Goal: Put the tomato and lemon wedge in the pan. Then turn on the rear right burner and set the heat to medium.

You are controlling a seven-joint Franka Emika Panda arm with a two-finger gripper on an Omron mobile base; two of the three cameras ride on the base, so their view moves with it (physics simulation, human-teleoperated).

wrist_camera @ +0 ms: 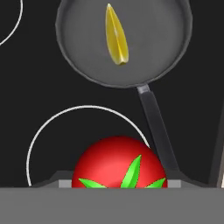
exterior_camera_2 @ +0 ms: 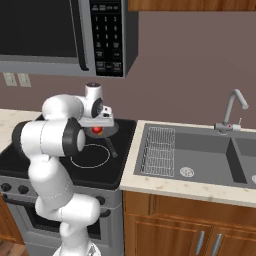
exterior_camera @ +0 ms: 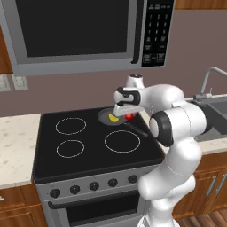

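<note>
Brown wall and wooden cabinets frame this kitchen, with a large grey microwave (exterior_camera: 80,33) hung over the stove. To the right, a pale speckled worktop (exterior_camera_2: 170,187) carries a steel sink (exterior_camera_2: 200,155) with a curved tap (exterior_camera_2: 232,112).

Below the microwave, the glossy black cooktop (exterior_camera: 95,142) shows white-outlined rings, and a row of dark knobs (exterior_camera: 93,186) runs along the stove's front. The white arm (exterior_camera: 175,128) bends over the cooktop's right side, its hand hanging over the back right corner.

On that rear right burner (exterior_camera: 111,117) sits the pan (wrist_camera: 124,41), a shallow dark grey bowl whose thin black handle (wrist_camera: 157,127) points toward the front of the stove. The lemon wedge (wrist_camera: 117,39) lies inside the pan, near its middle.

The tomato (wrist_camera: 120,164) is up off the glass, held at the fingers (wrist_camera: 120,183), just outside the pan's rim and beside the handle in the hand view. Its green leaves face the camera. The fingers appear closed on the tomato, one tip showing at each side of it.
</note>
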